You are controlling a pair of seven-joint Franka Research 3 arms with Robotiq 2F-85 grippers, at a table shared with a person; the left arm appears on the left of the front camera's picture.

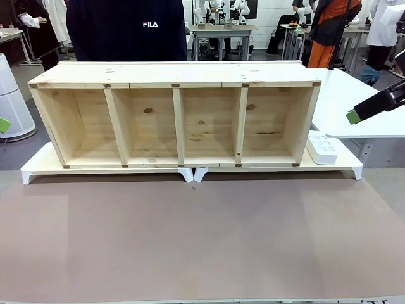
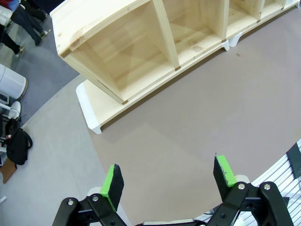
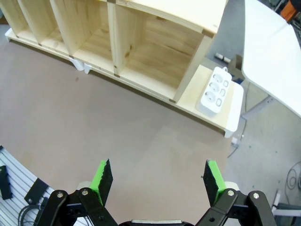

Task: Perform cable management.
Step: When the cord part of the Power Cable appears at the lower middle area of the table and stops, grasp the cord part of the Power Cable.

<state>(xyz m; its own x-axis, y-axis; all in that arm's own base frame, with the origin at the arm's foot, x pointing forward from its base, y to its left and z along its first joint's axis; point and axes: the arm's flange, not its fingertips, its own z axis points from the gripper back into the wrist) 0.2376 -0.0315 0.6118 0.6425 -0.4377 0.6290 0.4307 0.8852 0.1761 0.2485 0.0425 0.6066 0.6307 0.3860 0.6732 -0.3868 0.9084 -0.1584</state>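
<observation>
1. Left wrist view: left gripper (image 2: 167, 181) fingers spread above brown table (image 2: 197, 117).
2. Right gripper (image 3: 157, 176) likewise spread; white power strip (image 3: 214, 92) lies beyond, beside wooden shelf (image 3: 155, 52).
3. Cable position relative to fingers: cannot tell.

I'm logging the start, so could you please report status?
Left gripper open, empty. Right gripper open, empty. White power strip right of wooden shelf.
</observation>
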